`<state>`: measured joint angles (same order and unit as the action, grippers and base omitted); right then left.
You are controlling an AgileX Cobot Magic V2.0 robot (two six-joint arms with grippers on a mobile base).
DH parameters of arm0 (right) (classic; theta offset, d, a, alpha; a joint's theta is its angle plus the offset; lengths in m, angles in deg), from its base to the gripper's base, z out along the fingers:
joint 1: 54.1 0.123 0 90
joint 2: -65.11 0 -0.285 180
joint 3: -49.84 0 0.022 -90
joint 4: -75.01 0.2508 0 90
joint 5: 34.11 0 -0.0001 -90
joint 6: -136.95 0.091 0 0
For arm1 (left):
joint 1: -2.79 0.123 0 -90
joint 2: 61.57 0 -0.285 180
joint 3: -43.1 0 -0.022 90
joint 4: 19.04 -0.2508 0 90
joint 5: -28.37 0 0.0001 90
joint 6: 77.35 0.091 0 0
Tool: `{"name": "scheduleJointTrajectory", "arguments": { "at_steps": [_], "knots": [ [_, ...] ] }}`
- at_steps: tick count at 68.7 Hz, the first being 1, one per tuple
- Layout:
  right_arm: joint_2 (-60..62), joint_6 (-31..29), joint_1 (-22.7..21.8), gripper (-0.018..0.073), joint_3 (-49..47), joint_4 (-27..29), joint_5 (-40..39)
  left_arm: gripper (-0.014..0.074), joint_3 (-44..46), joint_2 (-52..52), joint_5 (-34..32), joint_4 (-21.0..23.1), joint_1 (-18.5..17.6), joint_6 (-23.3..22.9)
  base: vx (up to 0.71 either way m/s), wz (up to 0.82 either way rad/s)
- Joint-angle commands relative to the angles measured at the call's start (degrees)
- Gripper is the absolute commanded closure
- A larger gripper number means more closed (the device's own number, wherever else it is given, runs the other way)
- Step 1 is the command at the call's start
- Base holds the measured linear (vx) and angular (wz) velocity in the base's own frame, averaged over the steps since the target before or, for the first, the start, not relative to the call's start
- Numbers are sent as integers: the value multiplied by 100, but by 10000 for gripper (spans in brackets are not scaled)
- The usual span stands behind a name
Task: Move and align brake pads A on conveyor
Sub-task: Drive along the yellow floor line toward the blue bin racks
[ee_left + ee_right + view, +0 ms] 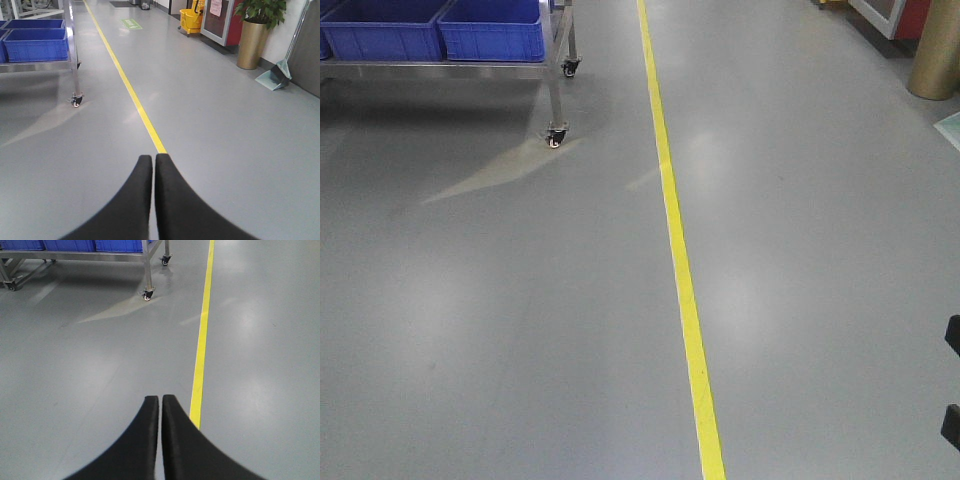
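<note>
The brake pads A and the conveyor are out of view in every frame. My left gripper is shut, its two black fingers pressed together with nothing between them, held above the floor near a yellow line. My right gripper is likewise shut and empty, pointing along the floor just left of the same line. A black part shows at the right edge of the front view; I cannot tell what it is.
A yellow floor line runs away ahead. A steel cart on casters with blue bins stands at the far left. A brass planter, a yellow mop bucket and a dustpan are at the far right.
</note>
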<state>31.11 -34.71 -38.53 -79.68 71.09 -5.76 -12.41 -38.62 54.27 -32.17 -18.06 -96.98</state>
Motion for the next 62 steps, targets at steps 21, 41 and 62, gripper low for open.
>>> {"name": "scheduleJointTrajectory", "arguments": {
  "at_steps": [21, 41, 62],
  "knots": [
    [-32, -52, -18, 567, -140, -53, -412, 601, 140, 45, -424, -40, -30, 6, 26, 6],
    [-32, -52, -18, 567, -140, -53, -412, 601, 140, 45, -424, -40, -30, 6, 13, 40],
    [-32, -52, -18, 567, -140, -53, -412, 601, 140, 45, -424, -40, -30, 6, 7, 80]
  ]
}}
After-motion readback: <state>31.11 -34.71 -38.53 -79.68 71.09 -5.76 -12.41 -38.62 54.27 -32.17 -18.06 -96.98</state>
